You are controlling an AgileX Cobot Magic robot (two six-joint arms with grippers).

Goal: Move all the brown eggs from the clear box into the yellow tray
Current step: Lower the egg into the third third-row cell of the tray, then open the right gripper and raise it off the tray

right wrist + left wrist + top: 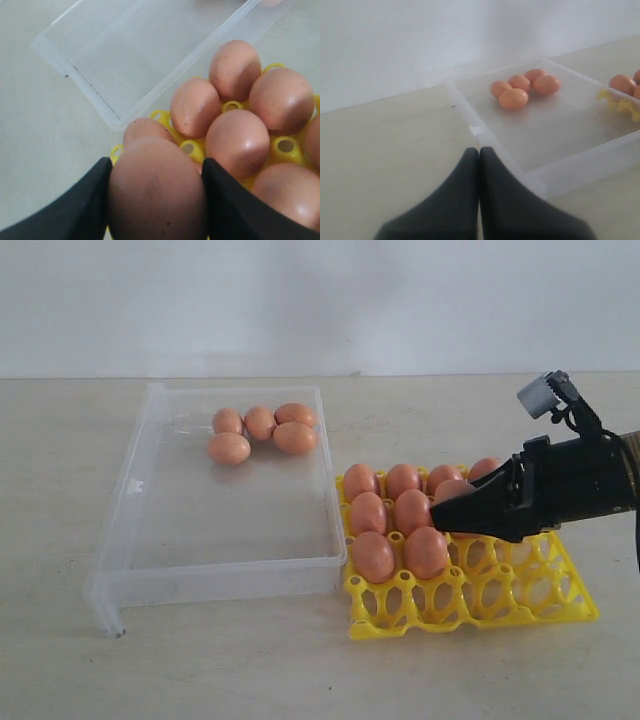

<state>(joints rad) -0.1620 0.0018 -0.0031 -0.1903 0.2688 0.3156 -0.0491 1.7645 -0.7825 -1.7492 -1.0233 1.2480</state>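
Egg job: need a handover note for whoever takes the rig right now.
Left gripper: jaws shut, empty, well above the table beside the box.
Right gripper: jaws closed on one egg over the yellow tray, not released.
Done: at least eight eggs sit in the tray; the arm hides some cups.
Left: five eggs at the far end of the box, plus the held one.

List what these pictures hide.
Exterior view: the right claw and its arm cover part of the yellow plastic egg tray, so its egg count is unsure.
Right wrist view: the held orange-brown egg hides the cup below.
Left wrist view: the frame edge cuts off that tray.
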